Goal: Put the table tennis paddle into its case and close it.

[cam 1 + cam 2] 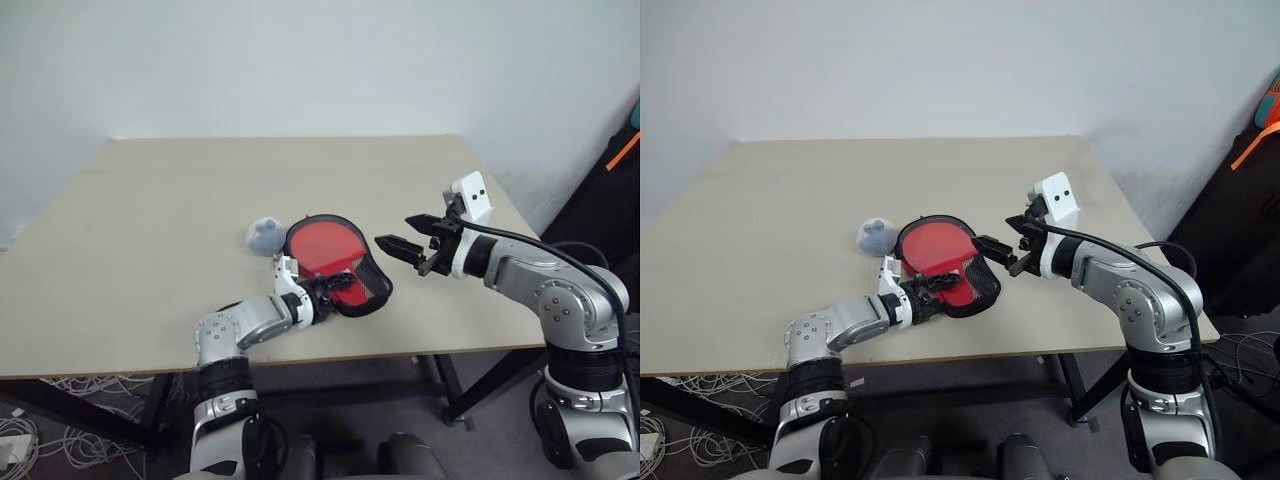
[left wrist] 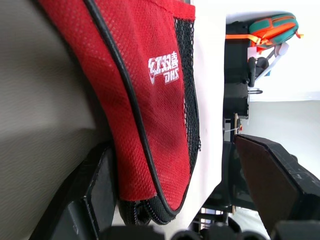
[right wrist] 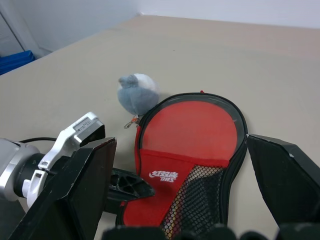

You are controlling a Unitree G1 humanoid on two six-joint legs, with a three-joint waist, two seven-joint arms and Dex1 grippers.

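Beige table [image 1: 150, 250], matte top, dark legs below. The case [image 1: 322, 247] lies flat at about five o'clock from the table's centre, round end toward eleven o'clock, black mesh end toward the near edge. A small greyish-white plush charm rests just beside the round end, at nine o'clock of it.

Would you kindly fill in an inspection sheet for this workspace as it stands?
Surface: beige table, bare apart from the items below.
Job's things: red case lying flat; paddle not visible.
Clutter: small grey-white plush charm beside the case.
Grippers: left gripper open, a finger on either side of the case's narrow end; right gripper open, above the table beside the case.
Cables: white cables on the floor.
Surroundings: pale wall; colourful bag.
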